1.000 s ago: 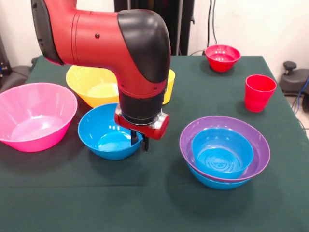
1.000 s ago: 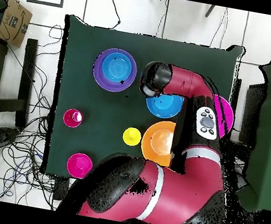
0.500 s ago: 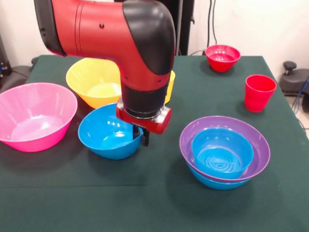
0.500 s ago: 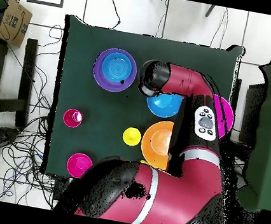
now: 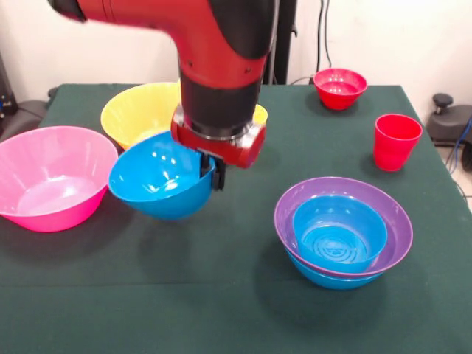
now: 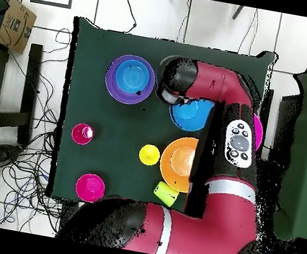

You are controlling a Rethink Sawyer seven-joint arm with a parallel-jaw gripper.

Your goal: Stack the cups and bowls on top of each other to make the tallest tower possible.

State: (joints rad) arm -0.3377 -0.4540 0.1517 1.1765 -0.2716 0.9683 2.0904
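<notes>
My gripper is shut on the right rim of a medium blue bowl, which hangs tilted just above the table; from overhead the arm covers part of this bowl. To its right stands a nested pile: a purple bowl with a smaller blue bowl inside and another blue bowl beneath; overhead, the pile sits apart from the arm. The large pink bowl and the yellow-orange bowl stand by the lifted bowl. A red cup stands at the right.
A small red bowl sits at the far right corner. The yellow cup stands and a lime green cup lies on its side beside the orange bowl in the overhead view. Cables lie on the floor around the table.
The gripper has risen with the blue bowl, which left the table and now hangs tilted. The arm's upper part shifted a little, uncovering the lime green cup overhead.
</notes>
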